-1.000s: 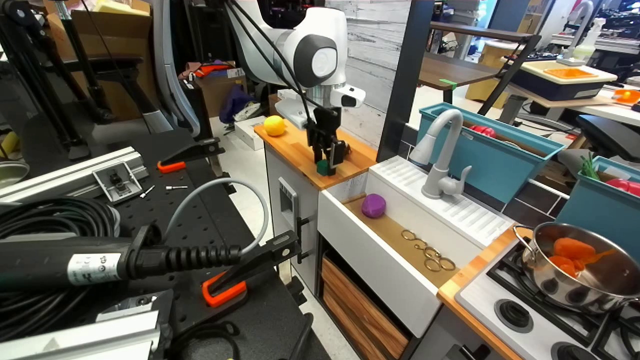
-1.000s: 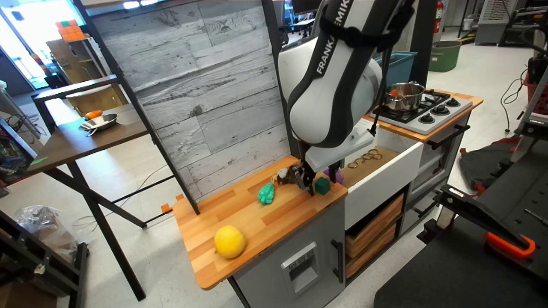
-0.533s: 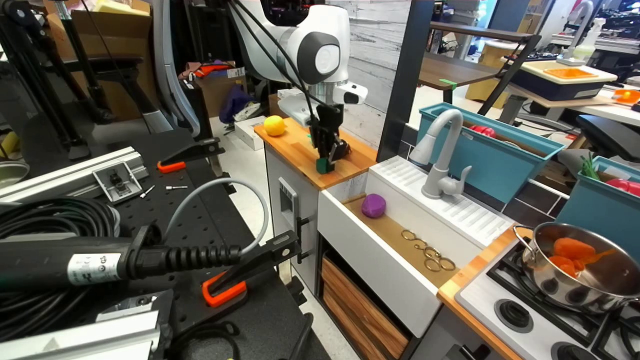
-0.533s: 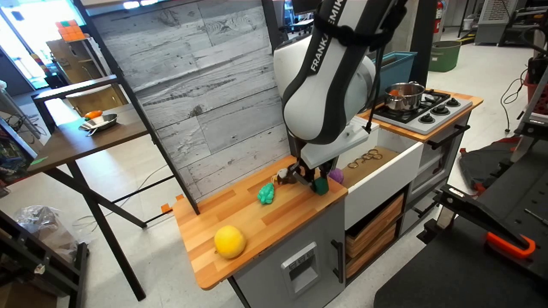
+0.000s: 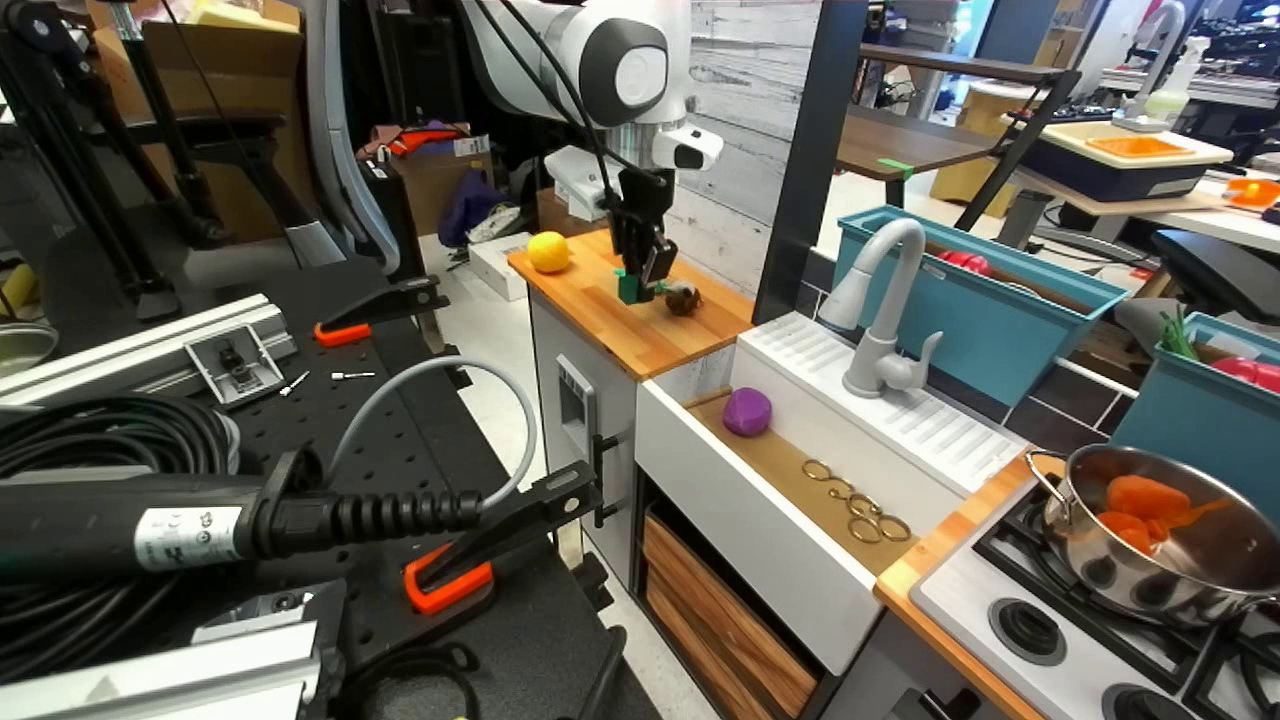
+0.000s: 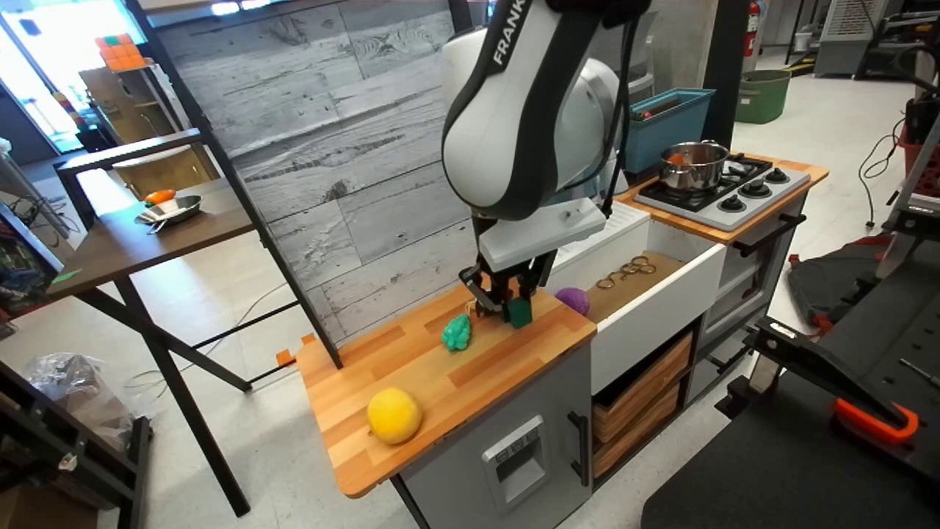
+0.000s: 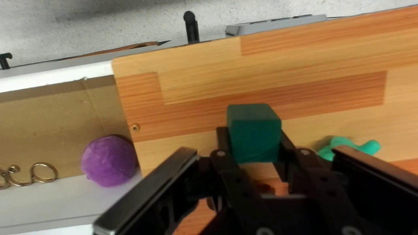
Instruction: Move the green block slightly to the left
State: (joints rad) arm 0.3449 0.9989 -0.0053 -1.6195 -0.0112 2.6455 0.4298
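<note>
Clamps dark-green cubic block (image 7: 254,135) in black two-finger gripper (image 7: 253,143), but risks overshooting into lumpy teal toy (image 6: 457,334) near wooden table's (image 6: 402,344) wall-side edge.

My arm's shell (image 6: 485,150) is white, rounded like a big knuckle and edged in black; in an exterior view, at its twelve o'clock, I can read the white lettering (image 6: 512,33) "FRANK" on a dark band. A pale, angular slab (image 6: 540,235) sits at its five o'clock. In an exterior view I also see my joint's white round cap (image 5: 640,78) set in a dark grey ring, black cables (image 5: 560,75) running past at its nine o'clock, a silver collar (image 5: 630,145) at six and a white casing (image 5: 670,142) with a black oval patch at five. In the wrist view my gripper (image 7: 254,140) is black, its fingers (image 7: 228,169) dotted with pale, round screw heads (image 7: 221,153) and small dark holes.
</note>
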